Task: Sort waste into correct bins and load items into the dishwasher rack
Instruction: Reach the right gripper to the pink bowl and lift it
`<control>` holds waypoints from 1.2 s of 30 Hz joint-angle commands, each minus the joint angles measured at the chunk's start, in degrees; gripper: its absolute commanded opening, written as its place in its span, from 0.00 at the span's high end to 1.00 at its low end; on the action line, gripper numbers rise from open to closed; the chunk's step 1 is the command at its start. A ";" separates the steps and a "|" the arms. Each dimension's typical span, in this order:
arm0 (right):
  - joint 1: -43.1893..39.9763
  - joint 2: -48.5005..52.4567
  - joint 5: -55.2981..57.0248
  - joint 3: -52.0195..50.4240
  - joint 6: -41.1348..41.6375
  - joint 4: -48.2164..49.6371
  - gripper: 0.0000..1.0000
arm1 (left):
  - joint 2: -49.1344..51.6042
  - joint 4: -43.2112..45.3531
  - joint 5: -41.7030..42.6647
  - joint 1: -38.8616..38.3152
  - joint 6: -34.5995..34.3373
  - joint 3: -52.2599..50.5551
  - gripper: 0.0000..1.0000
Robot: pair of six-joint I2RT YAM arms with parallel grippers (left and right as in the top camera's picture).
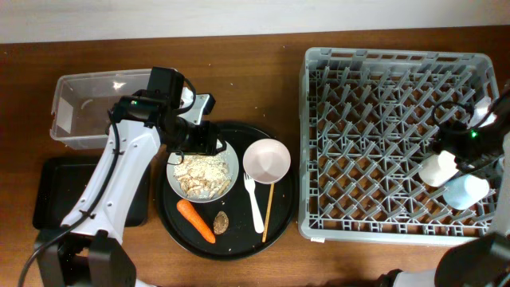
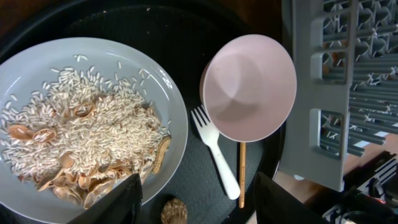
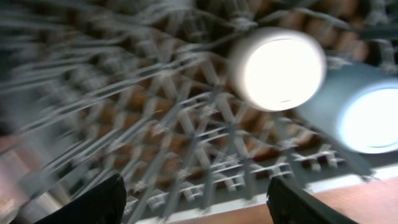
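A white dish (image 1: 233, 177) holds pale food scraps (image 1: 201, 174) on the round black tray. Beside it are a pink bowl (image 1: 267, 159), a white fork (image 1: 255, 203), a chopstick (image 1: 268, 209), a carrot (image 1: 195, 221) and a brown pit (image 1: 221, 222). My left gripper (image 1: 203, 143) is open and empty above the dish's far edge. The left wrist view shows the dish (image 2: 124, 56), scraps (image 2: 81, 137), bowl (image 2: 249, 87), fork (image 2: 214, 155), chopstick (image 2: 242, 174) and pit (image 2: 174, 211) between open fingers (image 2: 199, 205). My right gripper (image 1: 462, 147) is open over the rack (image 1: 382, 96), near a white cup (image 1: 438, 169) and a light blue cup (image 1: 466, 191). The wrapper and tissue are out of view.
The clear tub (image 1: 88, 108) stands at the back left, with the shallow black rectangular tray (image 1: 56, 195) in front of it. The round black tray (image 1: 239, 231) sits between them and the rack. The right wrist view is blurred and shows both cups (image 3: 280, 68) and rack lattice (image 3: 186, 124).
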 commanded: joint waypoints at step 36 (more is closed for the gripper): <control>59.80 13.84 10.45 1.38 4.07 14.21 0.19 | -0.90 -14.43 -16.96 18.75 -8.26 0.48 0.36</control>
